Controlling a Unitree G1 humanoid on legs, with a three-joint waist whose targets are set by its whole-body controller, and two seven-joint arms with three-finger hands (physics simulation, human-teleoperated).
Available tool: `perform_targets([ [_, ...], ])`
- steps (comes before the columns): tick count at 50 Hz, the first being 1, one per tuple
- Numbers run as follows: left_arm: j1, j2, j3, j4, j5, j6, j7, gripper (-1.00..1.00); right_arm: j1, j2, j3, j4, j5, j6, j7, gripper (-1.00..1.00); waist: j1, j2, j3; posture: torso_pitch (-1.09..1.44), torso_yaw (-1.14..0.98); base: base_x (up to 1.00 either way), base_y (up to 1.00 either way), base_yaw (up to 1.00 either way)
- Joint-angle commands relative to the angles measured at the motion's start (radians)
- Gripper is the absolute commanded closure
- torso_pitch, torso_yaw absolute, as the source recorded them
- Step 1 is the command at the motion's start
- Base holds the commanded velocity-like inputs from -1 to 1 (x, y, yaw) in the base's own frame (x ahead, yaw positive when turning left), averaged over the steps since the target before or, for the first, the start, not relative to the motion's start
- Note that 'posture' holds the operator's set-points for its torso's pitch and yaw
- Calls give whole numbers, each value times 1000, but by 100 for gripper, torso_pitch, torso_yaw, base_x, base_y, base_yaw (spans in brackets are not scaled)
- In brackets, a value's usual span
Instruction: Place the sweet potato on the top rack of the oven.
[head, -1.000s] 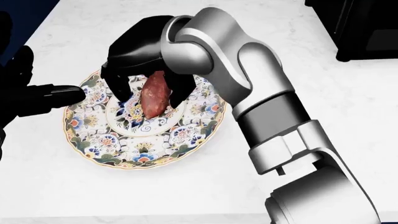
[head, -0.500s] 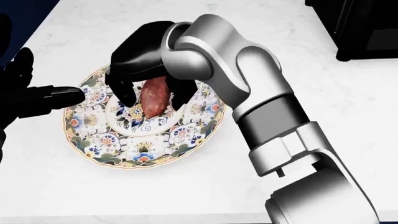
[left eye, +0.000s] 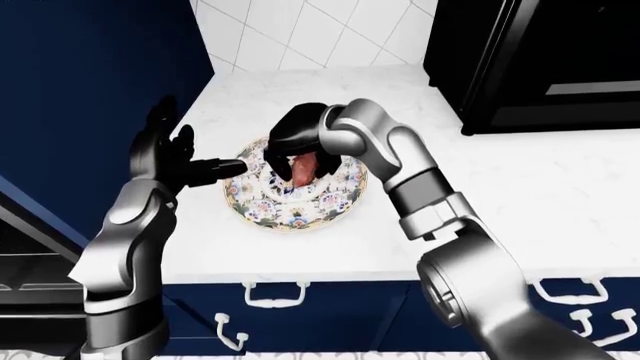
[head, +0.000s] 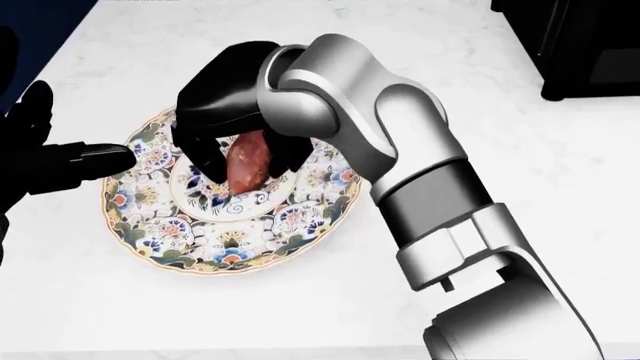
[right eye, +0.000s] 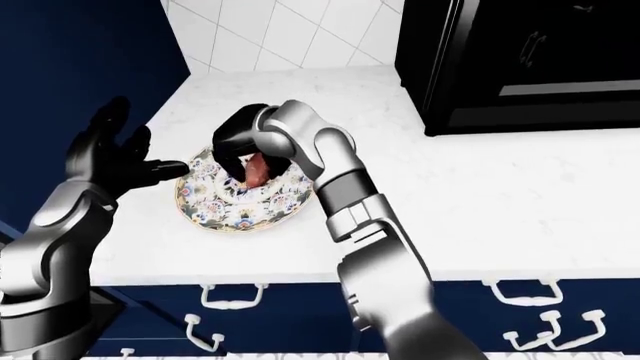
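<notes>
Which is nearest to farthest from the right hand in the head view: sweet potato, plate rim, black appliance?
1. sweet potato: between the right hand fingers, at plate centre.
2. plate rim: just below and around the hand.
3. black appliance: top right corner, across the counter.

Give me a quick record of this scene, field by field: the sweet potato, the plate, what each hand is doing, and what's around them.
sweet potato: reddish, over the plate's centre, between the right hand's fingers
plate: floral pattern, on the white counter
right hand: black, curled down over the sweet potato, fingers closed round it
left hand: open, one finger reaching the plate's left rim
black appliance: upper right on the counter
drawers: navy, white handles, below the counter
lift-off: cannot tell if the potato is clear of the plate
</notes>
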Motion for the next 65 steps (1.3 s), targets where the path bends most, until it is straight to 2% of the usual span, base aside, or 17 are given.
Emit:
perform_targets([
  [1,-30,14,11,-36,-1,-29,0,-100,-38,-4,-12,-26,10,0,-20,13,-1,6,-28,0,0,0,0,0],
  [8,-33,16,12,-37,-2,-25,1,-100,-47,-4,-14,-17,12,1,-22,19,-1,7,-28,0,0,0,0,0],
  [12,-33,14,11,-30,0,-31,0,-100,-54,-5,-13,-8,12,-2,-29,34,-1,7,-27,0,0,0,0,0],
  [21,-35,14,10,-27,-2,-34,0,-100,-82,-8,-17,7,19,0,-32,41,-1,7,-26,0,0,0,0,0],
  [23,-36,14,9,-25,-2,-36,-1,-100,-88,-9,-20,10,23,3,-33,48,-1,7,-26,0,0,0,0,0],
  [26,-33,14,10,-31,-3,-32,1,-100,-92,-7,-21,5,30,7,-30,79,-1,7,-26,0,0,0,0,0],
  [30,-33,14,10,-35,-4,-29,2,-100,-105,-7,-23,3,41,13,-25,100,-1,7,-25,0,0,0,0,0],
  [59,-50,12,3,-26,-2,-29,3,-100,-173,-33,-39,-2,111,61,-11,100,-1,6,-22,0,0,0,0,0],
  [64,-50,11,3,-32,-3,-25,6,-100,-177,-38,-50,-31,131,116,26,100,-1,5,-22,0,0,0,0,0],
  [65,-52,11,1,-34,-3,-22,8,-100,-212,-70,-70,-28,136,146,38,100,-1,5,-22,0,0,0,0,0],
])
